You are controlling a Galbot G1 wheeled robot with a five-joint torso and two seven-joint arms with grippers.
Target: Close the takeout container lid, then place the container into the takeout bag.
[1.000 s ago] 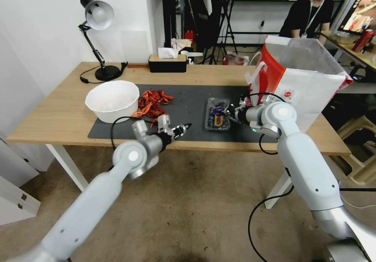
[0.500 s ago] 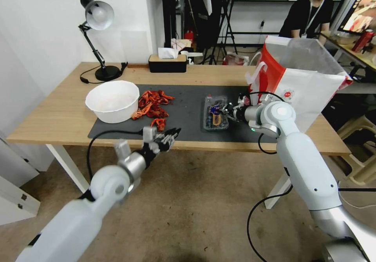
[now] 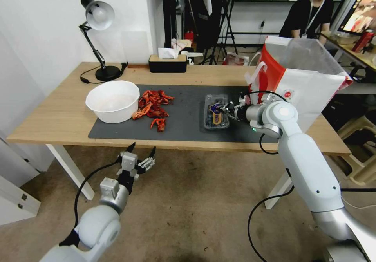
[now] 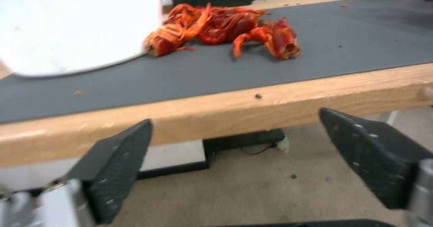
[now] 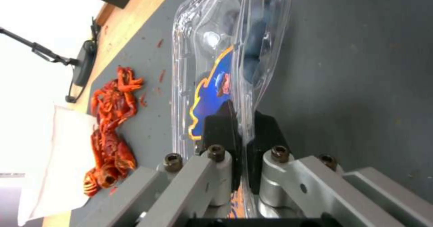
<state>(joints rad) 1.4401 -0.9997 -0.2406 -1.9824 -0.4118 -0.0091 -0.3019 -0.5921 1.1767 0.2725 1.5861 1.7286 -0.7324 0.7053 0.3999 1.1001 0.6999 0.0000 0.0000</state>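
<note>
Our right gripper pinches the thin rim of the container on the mat near the bag; we fear that rim slipping free. Our left gripper hangs spread, empty

No legible text on the lid label or the takeout bag logo.

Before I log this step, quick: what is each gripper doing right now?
Left gripper: open, empty, just off the table edge.
Right gripper: shut on the takeout container rim.
</note>
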